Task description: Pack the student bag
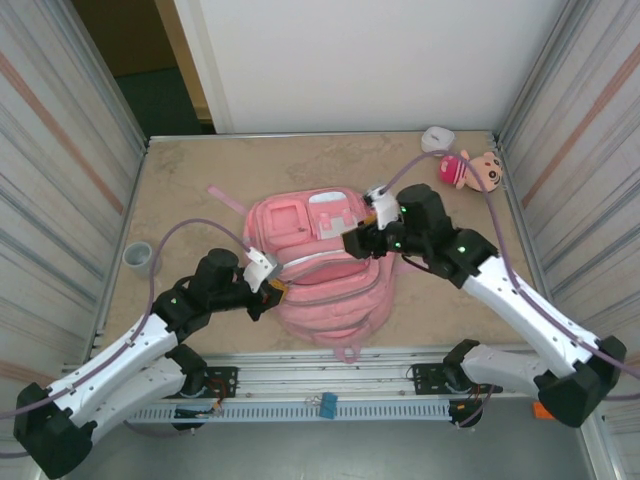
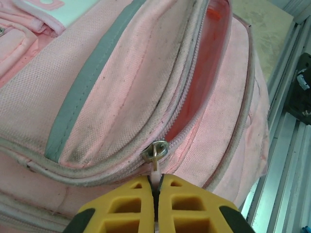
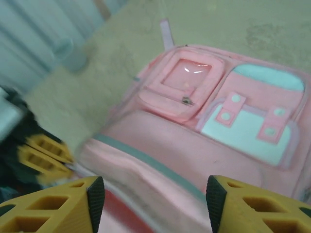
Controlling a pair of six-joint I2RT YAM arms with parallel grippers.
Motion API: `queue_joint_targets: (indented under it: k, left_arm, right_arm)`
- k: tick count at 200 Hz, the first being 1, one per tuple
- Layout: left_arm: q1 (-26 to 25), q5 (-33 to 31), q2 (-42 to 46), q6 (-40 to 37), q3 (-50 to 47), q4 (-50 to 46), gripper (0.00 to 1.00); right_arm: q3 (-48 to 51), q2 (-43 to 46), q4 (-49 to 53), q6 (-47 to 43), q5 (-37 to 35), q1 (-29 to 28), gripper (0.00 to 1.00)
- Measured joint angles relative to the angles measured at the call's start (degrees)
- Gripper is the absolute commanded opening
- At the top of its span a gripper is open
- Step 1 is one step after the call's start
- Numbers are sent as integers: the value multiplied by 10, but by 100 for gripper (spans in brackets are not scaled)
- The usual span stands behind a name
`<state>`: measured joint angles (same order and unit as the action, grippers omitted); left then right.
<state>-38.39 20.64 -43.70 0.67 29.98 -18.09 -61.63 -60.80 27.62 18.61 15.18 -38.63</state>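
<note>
student bag (image 1: 320, 270): lies flat mid-table between both arms, front pockets up, main compartment partly gaping.
left gripper (image 2: 156, 189): clamped on the zipper pull (image 2: 155, 171), just below the slider (image 2: 156, 149).
right gripper (image 3: 151, 194): spread apart, hovering over the bag, holding nothing.
step, likely: working the main zip.
doing it well: pull along the teeth line, keep the tab straight, pin fabric with the right gripper against bunching.

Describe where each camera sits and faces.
Top external: above and behind the arm bases, looking down at the table and student bag; left arm and right arm show.
Left wrist: on the left arm, close against the bag; left gripper shut on its zipper pull.
Right wrist: over the bag's front pockets; right gripper open.
Shared: the bag, in all three.
</note>
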Motion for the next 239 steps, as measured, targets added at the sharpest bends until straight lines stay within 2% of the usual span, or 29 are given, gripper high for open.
queue_joint_targets:
  k: [21,43,78,112,145,152,181,188,203,239]
  left_arm:
    - [0,-2,-6,9,0,0,0]
    - [0,-2,-10,11,0,-1,0]
    - [0,-2,-10,11,0,-1,0]
    - [0,-2,-14,11,0,-1,0]
    - [-7,-6,-15,10,0,-2,0]
    - [-8,-8,-15,10,0,-2,0]
    - [-19,-19,-16,11,0,-3,0]
    - [-25,-21,-17,14,0,-4,0]
    - [-43,-28,-24,25,0,-7,0]
    - [-99,-64,-37,67,0,4,0]
  right_arm:
    - [60,45,-29,213,30,-24,57]
    - [140,56,-63,406,28,-70,64]
    - [201,41,-117,585,20,-81,65]
    - [203,10,-208,666,15,-81,60]
    - [204,-23,-261,706,11,-78,52]
    - [205,-26,-264,713,9,-78,47]
    - [228,-26,-278,741,-11,-79,11]
    - [235,-26,-283,744,-15,-80,5]
    - [243,-26,-287,749,-19,-85,0]
    - [245,-35,-293,753,-30,-101,0]
